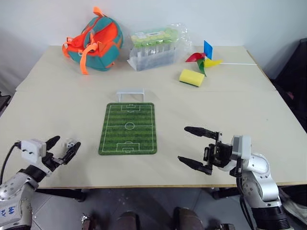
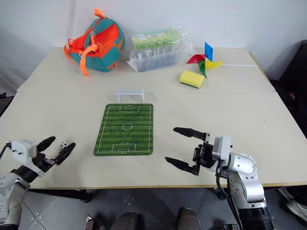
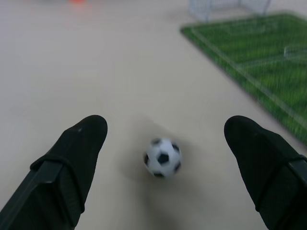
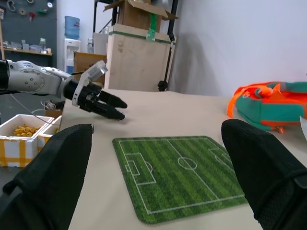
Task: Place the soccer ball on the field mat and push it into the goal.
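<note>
Soccer ball [image 3: 162, 157] blurred between my left gripper [image 3: 168, 143] fingers; contact with fingers unclear. Goal [image 3: 225, 7] cut by frame edge. Field mat [image 3: 259, 62] runs off edge. Bag [image 4: 276, 103] cropped at edge.

The soccer ball [image 3: 163, 157] sits on the pale table [image 3: 86, 62], between the two black fingers [image 3: 72, 158] of the left gripper [image 3: 165, 143]. The fingers stand wide apart, one on each side of the ball, and neither touches it. Beyond the ball, off to one side, lies the field mat [image 3: 254, 57], its near edge well apart from the ball. Past the mat's far end stands the goal [image 3: 225, 6], blurred.
</note>
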{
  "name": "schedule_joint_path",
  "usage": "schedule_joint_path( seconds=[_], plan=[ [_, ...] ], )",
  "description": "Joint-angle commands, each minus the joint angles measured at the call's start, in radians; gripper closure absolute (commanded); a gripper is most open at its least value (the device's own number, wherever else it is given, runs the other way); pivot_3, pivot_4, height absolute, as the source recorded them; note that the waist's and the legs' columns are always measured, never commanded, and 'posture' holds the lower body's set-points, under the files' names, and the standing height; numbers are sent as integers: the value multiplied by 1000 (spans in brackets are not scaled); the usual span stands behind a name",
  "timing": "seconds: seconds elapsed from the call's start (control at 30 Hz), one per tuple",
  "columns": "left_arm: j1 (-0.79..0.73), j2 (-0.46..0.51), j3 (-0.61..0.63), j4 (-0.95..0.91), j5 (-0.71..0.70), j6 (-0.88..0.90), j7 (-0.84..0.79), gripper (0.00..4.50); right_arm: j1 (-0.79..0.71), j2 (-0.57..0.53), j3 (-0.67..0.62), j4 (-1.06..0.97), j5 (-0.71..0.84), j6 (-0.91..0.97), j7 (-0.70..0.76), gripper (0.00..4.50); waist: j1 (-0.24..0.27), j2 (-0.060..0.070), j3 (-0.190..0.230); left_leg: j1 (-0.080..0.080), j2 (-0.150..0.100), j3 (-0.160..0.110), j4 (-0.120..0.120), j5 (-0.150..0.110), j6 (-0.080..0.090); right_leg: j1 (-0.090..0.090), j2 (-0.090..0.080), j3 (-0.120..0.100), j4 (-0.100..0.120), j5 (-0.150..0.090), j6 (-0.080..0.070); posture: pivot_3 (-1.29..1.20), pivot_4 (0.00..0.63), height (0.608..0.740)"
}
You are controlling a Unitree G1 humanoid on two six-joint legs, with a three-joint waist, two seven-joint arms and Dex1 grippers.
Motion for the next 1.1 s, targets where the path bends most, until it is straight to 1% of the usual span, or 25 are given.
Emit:
schedule_joint_path(
  seconds=[0.03, 0.07, 0.1, 0.13, 0.17, 0.2, 0.23, 0.3, 0.6, 0.7, 0.73, 0.8, 0.9, 1.0, 1.07, 1.1],
  plan=[
    [-6, 26, 10, 22, -2, 3, -16, 661, 21, 6, -11, -37, -1, -33, -21, 0, 1, 0, 0, 0, 0, 0, 0, 0, 0, 0, 0, 0, 0, 0, 0, 0, 150, 740],
    [-7, 26, 8, 26, -9, 11, -23, 955, 25, 6, -12, -38, -3, -35, -27, 0, 2, 0, 0, 0, 0, 0, 0, 0, 0, 0, 0, 0, 0, 0, 0, 0, 150, 740],
    [-17, 26, 1, 33, -5, 10, -25, 955, 31, 6, -12, -39, -5, -38, -32, 0, 2, 0, 0, 0, 0, 0, 0, 0, 0, 0, 0, 0, 0, 0, 0, 0, 150, 740],
    [-27, 23, -3, 37, -4, 7, -27, 1333, 34, 6, -11, -39, -7, -40, -36, 0, 4, 0, 0, 0, 0, 0, 0, 0, 0, 0, 0, 1, 0, 0, 0, 0, 150, 740],
    [-35, 22, -6, 40, -2, 7, -26, 1492, 37, 5, -11, -39, -8, -42, -39, 0, 5, 0, 0, 0, 1, 0, 0, 0, 0, 0, 0, 1, 0, 0, 0, 0, 150, 740],
    [-41, 21, -9, 43, 2, 5, -25, 1763, 41, 5, -11, -39, -7, -41, -43, 0, 6, 0, 0, 0, 1, 0, 0, 0, 0, 0, 0, 1, 0, 0, 0, 0, 150, 740],
    [-46, 18, -11, 46, -3, 0, -35, 2155, 43, 4, -11, -38, -8, -44, -43, 0, 5, 0, 0, 0, 0, 0, 0, 0, 0, 0, 0, 1, 0, 0, 0, 0, 150, 740],
    [-49, 16, -16, 50, -4, -10, -47, 2712, 47, 2, -9, -36, -8, -43, -45, 0, 4, 0, 0, 0, 0, 1, 0, 0, 0, 0, 0, 1, 0, 0, 0, 0, 150, 740],
    [-32, 30, -8, 58, -15, -2, -86, 2712, 53, -4, -10, -28, -9, -46, -47, 0, 2, 0, 0, 1, 2, 2, 0, -1, 0, 0, 1, 2, 0, 0, 0, 0, 150, 740],
    [-38, 41, -3, 77, 3, -23, -79, 3268, 53, -3, -11, -26, -9, -45, -50, 0, 2, 0, 0, 1, 2, 2, 0, -1, 0, 0, 1, 2, 0, 0, 0, 0, 150, 740],
    [-40, 42, -5, 79, 0, -29, -87, 3582, 54, -2, -11, -26, -10, -46, -52, 0, 2, 0, 0, 1, 2, 2, 0, -1, 0, 0, 1, 2, 0, 0, 0, 0, 150, 740],
    [-44, 43, -8, 80, -10, -35, -103, 3632, 55, -1, -11, -25, -13, -47, -55, 0, 2, 0, 0, 1, 2, 2, 0, -1, 0, 0, 1, 2, 0, 0, 0, 0, 150, 740],
    [-66, 47, 14, 28, -82, -28, -159, 3632, 59, -8, -23, -27, -18, -54, -62, 0, 2, 0, 0, 1, 2, 2, 0, -1, 0, 0, 1, 2, 0, 0, 0, 0, 150, 740],
    [-103, 98, -50, -83, -128, -17, -303, 3632, 56, -38, -51, -29, -15, -53, -59, 0, 10, 0, 0, 1, 2, 2, 1, -1, 0, 0, 2, 2, 0, 0, 0, 0, 150, 740],
    [-147, 134, -123, -129, -118, 2, -374, 3632, 59, -78, -70, -33, 1, -36, -41, 0, 20, 0, 0, 0, 2, 2, 2, -1, 0, 0, 2, 2, 0, 0, 0, 0, 150, 740],
    [-190, 148, -184, -138, -97, 3, -420, 3632, 66, -112, -82, -34, 15, -25, -12, 0, 23, 0, 0, 0, 2, 2, 2, -1, 0, 0, 2, 3, 0, 0, 0, 0, 150, 740]
  ],
)
